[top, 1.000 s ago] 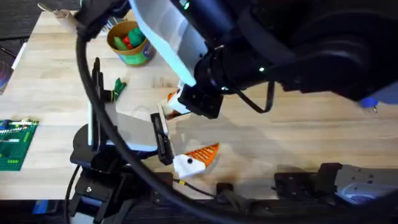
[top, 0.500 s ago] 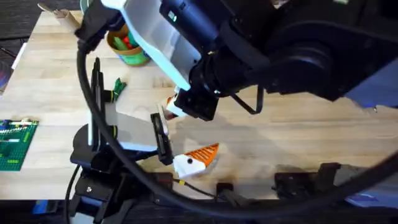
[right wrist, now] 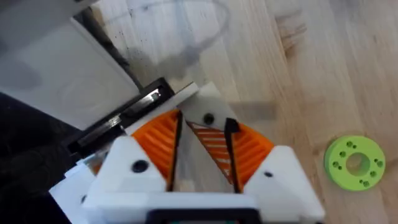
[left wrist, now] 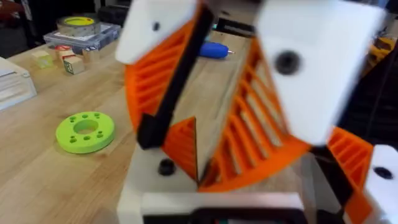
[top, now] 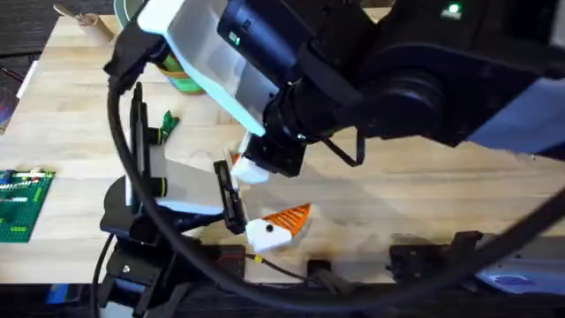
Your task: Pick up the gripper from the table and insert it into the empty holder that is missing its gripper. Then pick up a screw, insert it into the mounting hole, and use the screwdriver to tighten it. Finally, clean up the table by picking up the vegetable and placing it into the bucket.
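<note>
My right gripper [top: 252,165] reaches across the middle and is shut on the small orange gripper [right wrist: 210,140]. The piece rests against the cream-white holder [right wrist: 203,103] beside its dark mounting hole. In the left wrist view the gripper [left wrist: 181,145] stands on the holder [left wrist: 149,183], with the right arm's ribbed pads [left wrist: 249,124] closed around it. My left gripper [top: 269,194] is open; the holder is one of its fingers and the other carries an orange tip [top: 291,216]. The vegetable [top: 166,123] lies on the table [top: 71,97]. The arm half hides the bucket [top: 184,83]. The blue screwdriver [left wrist: 213,50] lies far back.
A lime-green disc with holes [right wrist: 354,163] lies on the wood near the grippers, also seen as the disc [left wrist: 85,131]. A green studded plate [top: 22,203] sits at the table's left edge. A tape roll [left wrist: 78,25] and small blocks [left wrist: 68,62] stand farther back.
The right arm has swung further left over the bucket. Its gripper has come down a little toward the left gripper's holder. The left arm has not moved.
</note>
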{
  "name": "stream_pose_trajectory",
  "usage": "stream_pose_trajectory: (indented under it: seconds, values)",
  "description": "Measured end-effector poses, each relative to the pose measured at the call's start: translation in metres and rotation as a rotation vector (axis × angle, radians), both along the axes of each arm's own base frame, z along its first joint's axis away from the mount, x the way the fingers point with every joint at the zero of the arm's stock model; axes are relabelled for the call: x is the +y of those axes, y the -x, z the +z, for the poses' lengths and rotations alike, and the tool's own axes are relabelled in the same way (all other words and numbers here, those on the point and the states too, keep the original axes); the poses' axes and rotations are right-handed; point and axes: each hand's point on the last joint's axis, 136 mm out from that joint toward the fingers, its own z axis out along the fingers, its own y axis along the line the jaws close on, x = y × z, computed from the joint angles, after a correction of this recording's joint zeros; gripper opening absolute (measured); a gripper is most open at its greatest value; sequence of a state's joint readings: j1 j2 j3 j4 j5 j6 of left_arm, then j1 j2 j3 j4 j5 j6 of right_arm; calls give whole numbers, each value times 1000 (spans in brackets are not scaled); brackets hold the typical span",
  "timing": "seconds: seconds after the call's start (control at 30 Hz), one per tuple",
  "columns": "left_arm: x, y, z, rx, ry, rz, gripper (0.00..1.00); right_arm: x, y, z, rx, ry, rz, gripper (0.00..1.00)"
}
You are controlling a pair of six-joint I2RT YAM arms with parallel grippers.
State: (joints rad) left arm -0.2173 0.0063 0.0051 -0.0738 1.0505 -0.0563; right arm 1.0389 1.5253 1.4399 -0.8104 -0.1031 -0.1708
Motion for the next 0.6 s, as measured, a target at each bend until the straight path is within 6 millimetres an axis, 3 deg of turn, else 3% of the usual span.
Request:
stream_pose_trajectory:
  seconds: [0.07,0.2,0.4,0.5,0.6]
  values:
    - [0,0,0,1,0,0,992,0,0,0,-1,-1,0,602]
    - [0,0,0,2,0,0,992,-1,-8,1,-25,1,-20,893]
    - [0,0,0,-1,0,3,993,1,-23,12,-62,-35,-53,917]
    - [0,0,0,-3,0,2,993,-5,-44,24,-78,-65,-112,920]
    - [0,0,0,-3,0,2,993,-24,-75,32,-90,-79,-206,922]
